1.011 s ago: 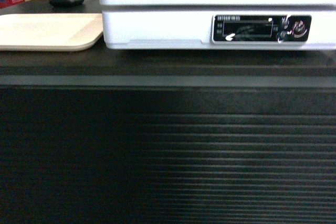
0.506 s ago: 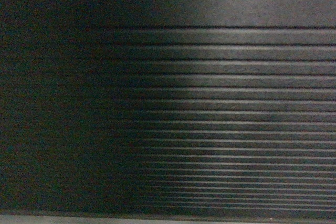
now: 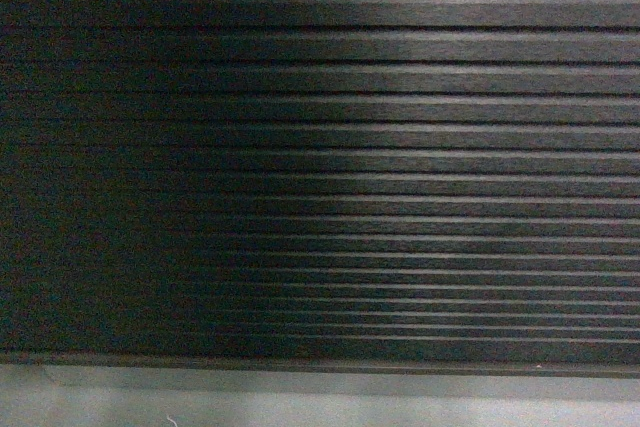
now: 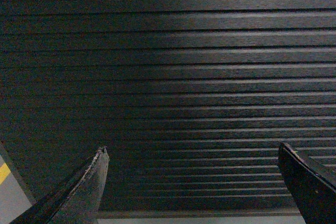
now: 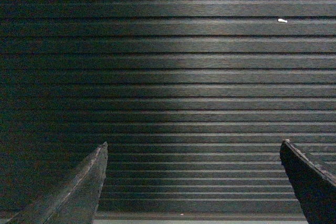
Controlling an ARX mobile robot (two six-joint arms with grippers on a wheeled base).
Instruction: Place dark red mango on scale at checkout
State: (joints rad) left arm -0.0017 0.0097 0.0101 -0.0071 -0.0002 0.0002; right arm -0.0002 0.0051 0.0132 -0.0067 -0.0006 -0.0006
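Scale & mango gone from head view; only checkout [image 3: 320,147] ribs, running horiz.; both jaws wide apart, empty.

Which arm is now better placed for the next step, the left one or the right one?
Neither left nor right: the left claw and the right claw are both open, empty and face the checkout's ribbed front alike. The mango and the scale are out of view.
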